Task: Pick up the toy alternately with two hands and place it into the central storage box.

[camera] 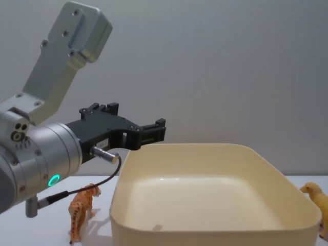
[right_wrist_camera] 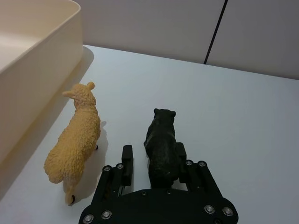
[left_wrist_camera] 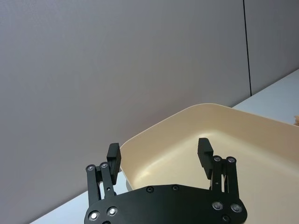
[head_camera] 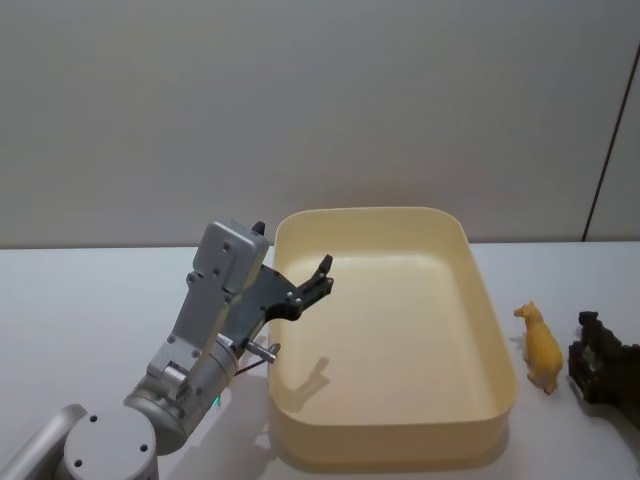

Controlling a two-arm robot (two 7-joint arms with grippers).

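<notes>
The cream-yellow storage box (head_camera: 478,300) sits mid-table and has nothing in it. My left gripper (head_camera: 322,276) hangs open and empty over the box's left rim; in the left wrist view its fingers (left_wrist_camera: 113,156) stand wide apart above the box (left_wrist_camera: 243,135). My right gripper (right_wrist_camera: 153,156) is low on the table right of the box, open, with its fingers either side of a black animal toy (right_wrist_camera: 161,140). One finger touches the toy and the other stands a little off it. A yellow sheep toy (right_wrist_camera: 77,135) stands between that toy and the box.
An orange tiger toy (camera: 82,209) stands on the table left of the box, under my left arm (camera: 36,154). The sheep (head_camera: 541,349) is close to the box's right wall. A grey wall runs behind the table.
</notes>
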